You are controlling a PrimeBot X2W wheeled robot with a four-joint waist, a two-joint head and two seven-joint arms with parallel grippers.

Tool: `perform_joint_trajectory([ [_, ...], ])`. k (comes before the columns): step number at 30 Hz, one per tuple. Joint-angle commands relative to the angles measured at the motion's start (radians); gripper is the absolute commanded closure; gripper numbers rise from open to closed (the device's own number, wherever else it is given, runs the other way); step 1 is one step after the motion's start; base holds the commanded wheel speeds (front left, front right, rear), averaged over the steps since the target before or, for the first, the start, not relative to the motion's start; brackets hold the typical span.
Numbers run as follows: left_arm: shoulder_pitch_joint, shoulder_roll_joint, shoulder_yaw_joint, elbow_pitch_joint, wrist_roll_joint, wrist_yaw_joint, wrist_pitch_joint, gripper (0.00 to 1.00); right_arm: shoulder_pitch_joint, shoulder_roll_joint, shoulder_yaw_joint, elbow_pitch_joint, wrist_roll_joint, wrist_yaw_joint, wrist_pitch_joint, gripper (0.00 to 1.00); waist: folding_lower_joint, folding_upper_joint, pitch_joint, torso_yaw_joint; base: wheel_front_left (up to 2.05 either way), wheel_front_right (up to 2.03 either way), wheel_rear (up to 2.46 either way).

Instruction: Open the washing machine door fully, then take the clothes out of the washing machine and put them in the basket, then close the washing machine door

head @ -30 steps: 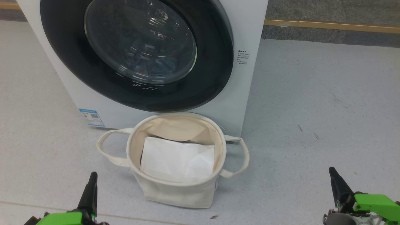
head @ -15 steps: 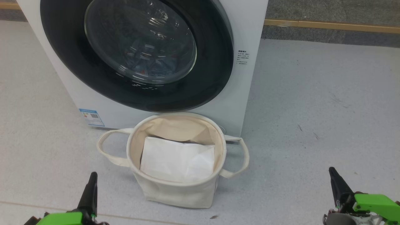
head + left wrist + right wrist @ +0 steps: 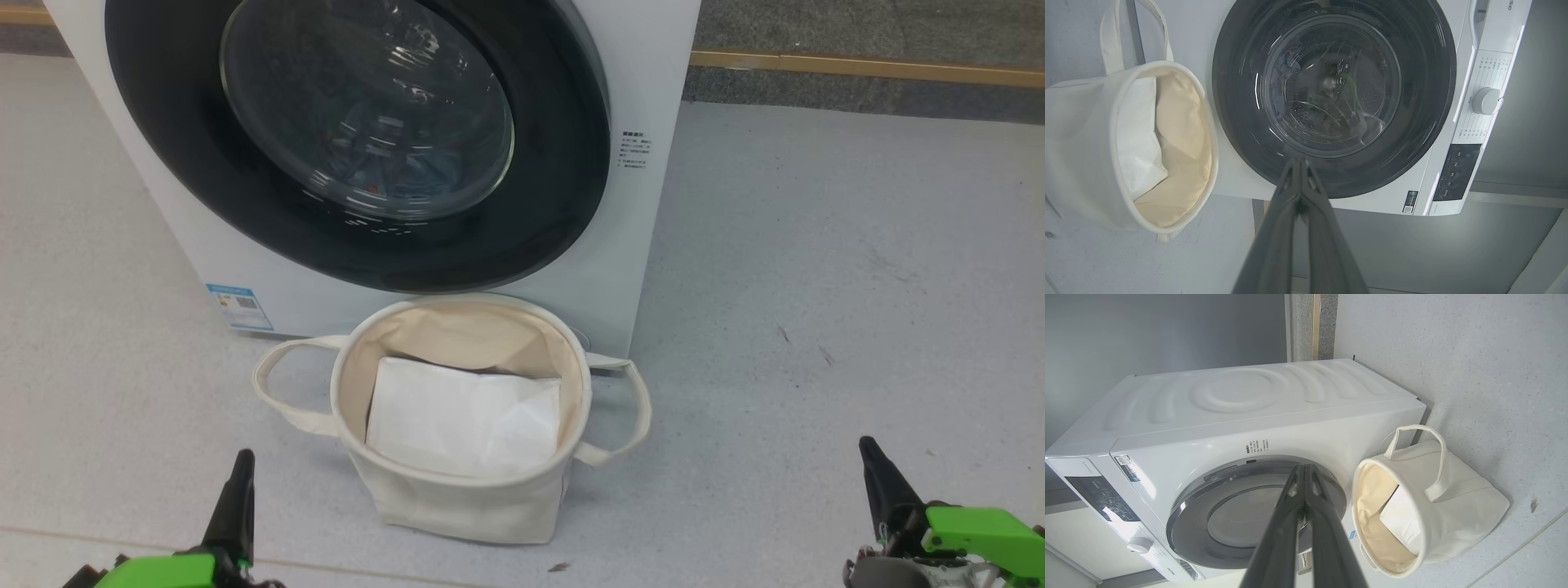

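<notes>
The left claw (image 3: 242, 456) and right claw (image 3: 867, 446) are pinched together, empty. Ahead of them the glossy black-ringed round glass door (image 3: 367, 241) sits shut, with the cream canvas basket (image 3: 337, 408) between. Best to hook the door's rim and swing it fully wide.

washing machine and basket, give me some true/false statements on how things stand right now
1. The washing machine door is shut. True.
2. The basket stands on the floor in front of the washing machine. True.
3. The basket is empty. False: a white packet lies flat inside it.
4. Both grippers are open. False: the left gripper and the right gripper each have their fingers pressed together and hold nothing.
5. Blue garments are in the basket. False: the clothes show as blue fabric behind the door's glass, inside the drum.
</notes>
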State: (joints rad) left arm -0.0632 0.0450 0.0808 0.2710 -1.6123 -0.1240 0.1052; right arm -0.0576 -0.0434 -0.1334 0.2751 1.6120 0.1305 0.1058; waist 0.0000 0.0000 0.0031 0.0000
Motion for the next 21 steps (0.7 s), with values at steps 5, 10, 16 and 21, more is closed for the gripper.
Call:
perform_joint_trajectory([
  [5, -0.045, 0.005, 0.033, -0.026, 0.003, -0.007, 0.008, 1.00, -0.050, -0.007, 0.020, -0.030, -0.003, 0.000, 0.007, 1.00, 0.0000, 0.0000, 0.000, 0.000, 0.00, 0.00, 0.00],
  [10, -0.045, 0.005, 0.033, -0.026, 0.003, -0.007, 0.008, 1.00, -0.050, -0.007, 0.020, -0.030, -0.003, 0.000, 0.007, 1.00, 0.0000, 0.0000, 0.000, 0.000, 0.00, 0.00, 0.00],
  [16, -0.045, 0.005, 0.033, -0.026, 0.003, -0.007, 0.008, 1.00, -0.050, -0.007, 0.020, -0.030, -0.003, 0.000, 0.007, 1.00, 0.0000, 0.0000, 0.000, 0.000, 0.00, 0.00, 0.00],
  [21, -0.045, 0.005, 0.033, -0.026, 0.003, -0.007, 0.008, 1.00, -0.050, -0.007, 0.020, -0.030, -0.003, 0.000, 0.007, 1.00, 0.0000, 0.0000, 0.000, 0.000, 0.00, 0.00, 0.00],
])
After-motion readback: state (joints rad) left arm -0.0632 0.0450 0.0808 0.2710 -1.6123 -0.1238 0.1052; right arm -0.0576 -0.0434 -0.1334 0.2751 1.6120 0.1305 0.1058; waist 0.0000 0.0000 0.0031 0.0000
